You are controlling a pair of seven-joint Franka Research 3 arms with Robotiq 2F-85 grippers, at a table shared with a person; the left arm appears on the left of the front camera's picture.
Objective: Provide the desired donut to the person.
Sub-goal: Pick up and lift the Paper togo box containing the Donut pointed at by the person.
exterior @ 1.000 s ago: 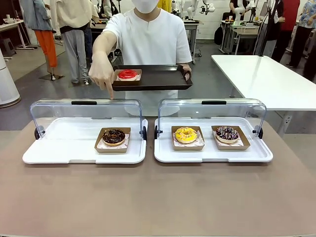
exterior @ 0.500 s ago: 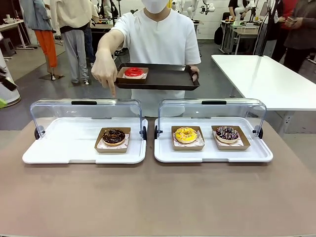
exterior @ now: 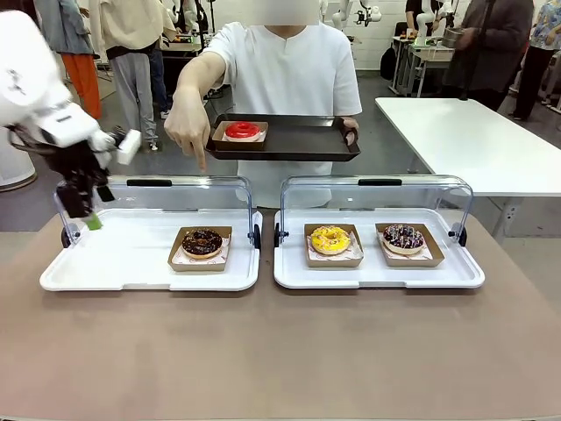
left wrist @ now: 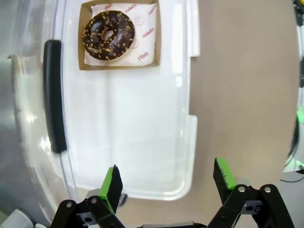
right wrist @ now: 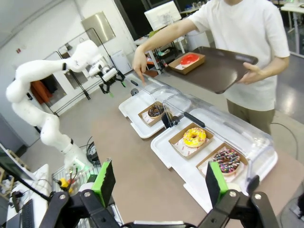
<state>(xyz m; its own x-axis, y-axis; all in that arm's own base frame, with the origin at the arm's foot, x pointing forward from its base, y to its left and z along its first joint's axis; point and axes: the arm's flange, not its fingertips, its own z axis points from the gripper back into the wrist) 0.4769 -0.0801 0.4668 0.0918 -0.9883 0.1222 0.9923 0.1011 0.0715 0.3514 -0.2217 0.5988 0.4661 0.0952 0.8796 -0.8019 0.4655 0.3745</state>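
Chocolate donut sits right in tray; left gripper above left edge.

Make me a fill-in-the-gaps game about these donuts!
The person points at the ____ donut.
The red donut sits on a dark ____.
The right case holds ____ donuts.
The robot's left hand is ____.
Missing words: chocolate, tray, two, open.
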